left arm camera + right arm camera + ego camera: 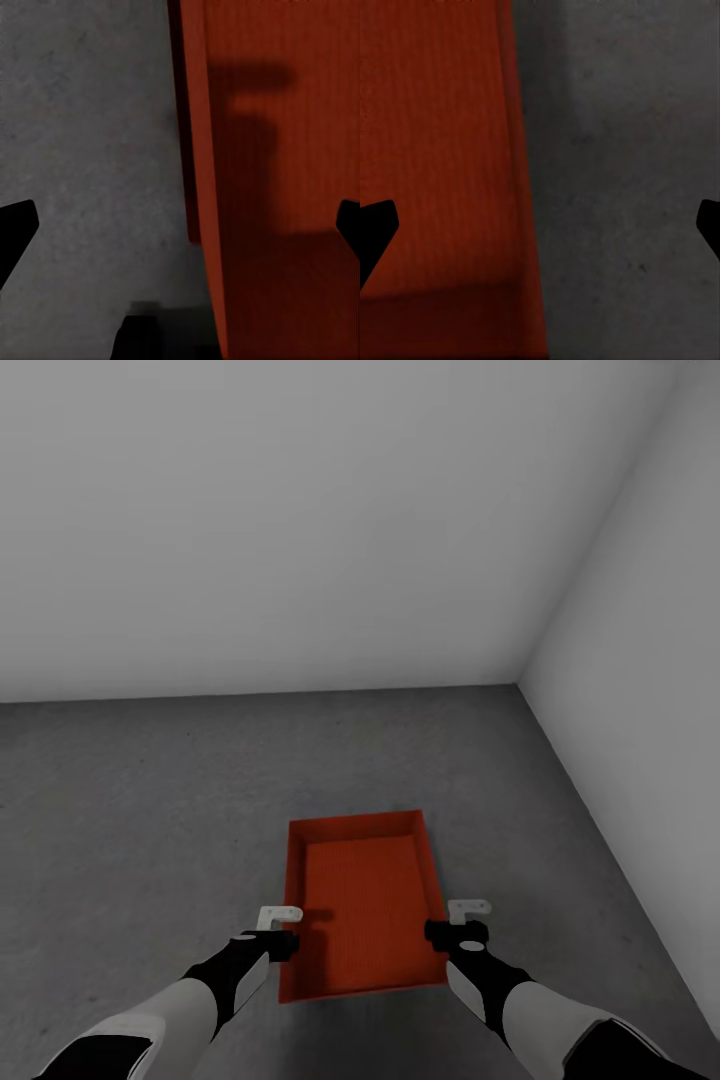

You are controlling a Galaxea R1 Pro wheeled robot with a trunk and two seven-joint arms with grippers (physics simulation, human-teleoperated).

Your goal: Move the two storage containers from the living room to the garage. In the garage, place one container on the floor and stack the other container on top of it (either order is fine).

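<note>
One orange bin (362, 905) sits flat on the grey concrete floor (150, 810) near a corner of two plain white walls (300, 520), so this reads as the garage. Its long axis runs away from the robot, short near wall closest to the base. Left gripper (278, 917) hangs at the bin's left long wall, right gripper (469, 909) at the right long wall, both roughly level with the middle-to-near part of the bin. Each wrist view has the wall line running between the two dark finger tips: left wrist sees the bin wall (199, 150) with floor on one side and bin interior on the other, right wrist sees the same for the opposite wall (521, 187). Jaws on both sides are spread wide and hold nothing; whether they touch the rim I can't tell. Both arms are about equally near, one per side. The key relation: each set of jaws straddles its own long wall from above, so a straight drop and close would pinch both walls. No second bin to be seen here. No brand, label or writing readable anywhere.
</note>
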